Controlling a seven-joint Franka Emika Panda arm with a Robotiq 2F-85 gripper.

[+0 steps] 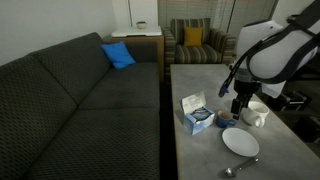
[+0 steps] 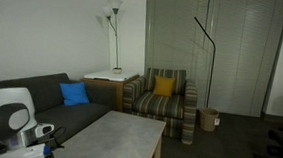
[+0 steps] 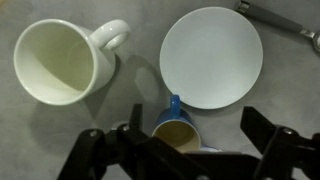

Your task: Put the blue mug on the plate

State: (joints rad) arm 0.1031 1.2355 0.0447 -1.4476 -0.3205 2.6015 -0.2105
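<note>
Blue mug (image 3: 176, 130) is sitting between the gripper's (image 3: 185, 160) spread fingers, not gripped.
The mug is standing upright on the grey table (image 3: 145, 25), just beside the plate (image 3: 211, 55), its handle pointing toward the rim. The jaws are hanging wide apart on either side. A white cup (image 3: 60, 62) is standing nearby.

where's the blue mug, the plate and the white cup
blue mug (image 3: 176, 132): wrist view, on the inside of the mug, just below its rim.
plate (image 3: 211, 57): wrist view, on its bare middle.
white cup (image 3: 58, 62): wrist view, on its inner wall.
</note>
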